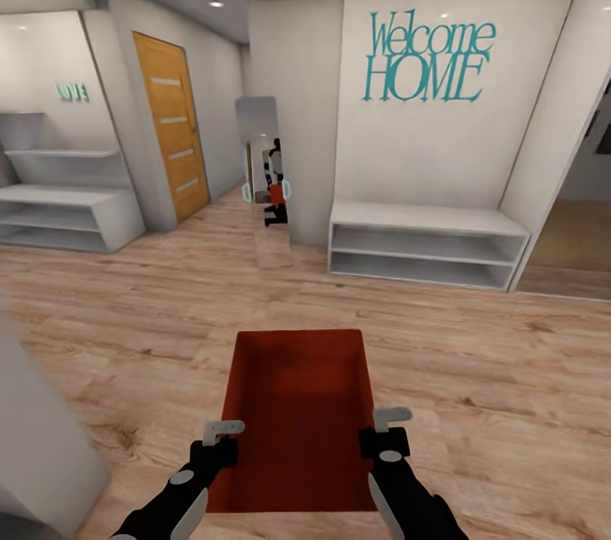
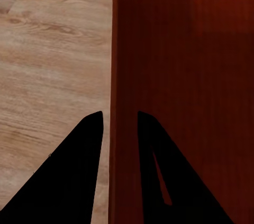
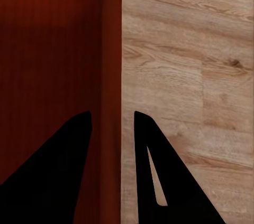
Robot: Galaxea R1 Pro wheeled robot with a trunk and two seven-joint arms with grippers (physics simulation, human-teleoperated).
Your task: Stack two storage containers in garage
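Head view: left tool [image 1: 222, 431] and right tool [image 1: 392, 421] pinch the storage container's [image 1: 297, 404] side walls above open plank floor [image 1: 475, 370].

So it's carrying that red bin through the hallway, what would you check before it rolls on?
1. Left gripper astride the storage container wall: ok, one finger each side in the left wrist view.
2. Right gripper astride the opposite wall: ok.
3. Grip firmly clamped: cannot tell.
4. Container level: ok, roughly flat between the arms.
5. Path ahead: ok nearby, wood floor open; white bench and mirror stand further on.
6. Second container: cannot tell.
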